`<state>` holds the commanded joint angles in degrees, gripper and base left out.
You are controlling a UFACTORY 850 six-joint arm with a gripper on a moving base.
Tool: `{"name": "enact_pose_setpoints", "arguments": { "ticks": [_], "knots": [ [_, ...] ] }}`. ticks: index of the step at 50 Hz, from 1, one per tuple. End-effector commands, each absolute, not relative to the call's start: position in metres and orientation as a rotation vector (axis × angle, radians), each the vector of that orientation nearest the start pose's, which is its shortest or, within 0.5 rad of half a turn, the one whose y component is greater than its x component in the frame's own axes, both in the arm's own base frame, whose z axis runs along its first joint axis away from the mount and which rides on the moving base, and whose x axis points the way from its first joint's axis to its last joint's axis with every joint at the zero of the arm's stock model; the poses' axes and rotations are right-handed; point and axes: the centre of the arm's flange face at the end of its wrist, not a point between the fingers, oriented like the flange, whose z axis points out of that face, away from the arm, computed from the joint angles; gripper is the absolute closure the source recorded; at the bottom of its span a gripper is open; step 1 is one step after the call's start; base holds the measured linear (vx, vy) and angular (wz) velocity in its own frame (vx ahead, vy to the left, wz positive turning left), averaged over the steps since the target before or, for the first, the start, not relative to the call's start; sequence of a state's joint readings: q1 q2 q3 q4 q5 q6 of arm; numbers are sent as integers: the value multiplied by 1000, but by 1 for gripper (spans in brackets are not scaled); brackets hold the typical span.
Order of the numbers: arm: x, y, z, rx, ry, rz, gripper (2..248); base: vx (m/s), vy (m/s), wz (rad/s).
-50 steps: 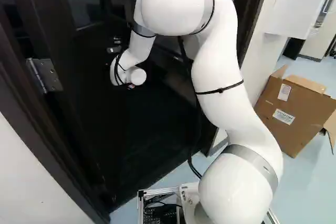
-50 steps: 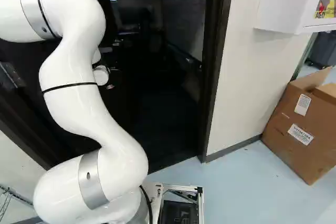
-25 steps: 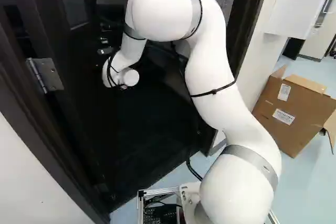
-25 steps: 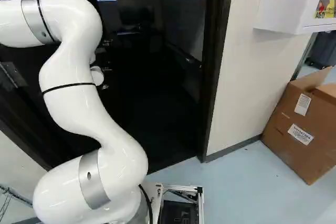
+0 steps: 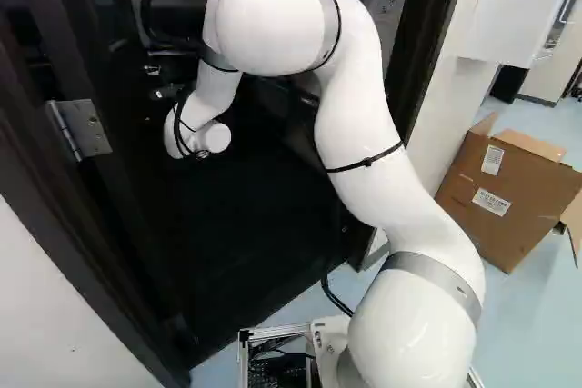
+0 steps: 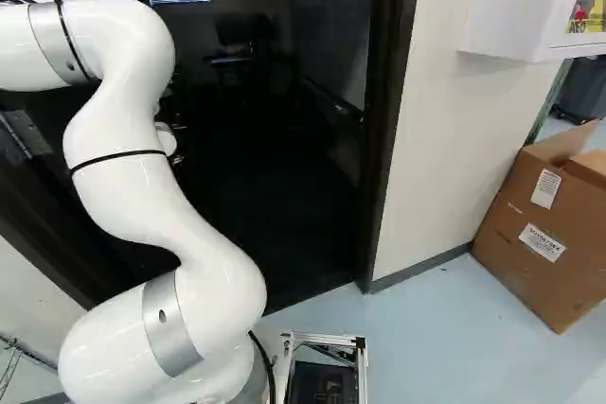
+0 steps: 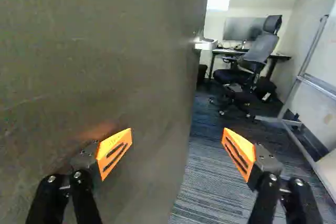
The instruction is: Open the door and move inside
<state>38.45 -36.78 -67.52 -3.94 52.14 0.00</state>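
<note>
open door (image 7: 105, 51) beside the claw (image 7: 177, 135)
fingers wide apart, gripping nothing; door face beside one, handle (image 7: 206, 44) farther ahead.

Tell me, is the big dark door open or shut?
Open: past the edge of the door, the wrist view shows a room with an office chair and a desk.

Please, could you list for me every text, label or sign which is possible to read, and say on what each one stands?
"AED": on the front window of the white wall cabinet, at the right of the right base view.
Cardboard box: upper label and lower label, both printed, too blurred to read surely.
Black unit on the base: faint marks, unreadable.
</note>
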Motion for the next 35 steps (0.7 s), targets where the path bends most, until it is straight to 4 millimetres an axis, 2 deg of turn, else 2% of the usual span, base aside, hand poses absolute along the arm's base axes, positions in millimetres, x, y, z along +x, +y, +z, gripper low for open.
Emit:
{"name": "enact_pose_setpoints", "arguments": {
  "ticks": [20, 35],
  "knots": [
    [485, 424, 382, -1831, -925, -1677, 3, 0, 0, 0],
    [480, 425, 383, -1804, -958, -1672, 3, 0, 0, 0]
  ]
}}
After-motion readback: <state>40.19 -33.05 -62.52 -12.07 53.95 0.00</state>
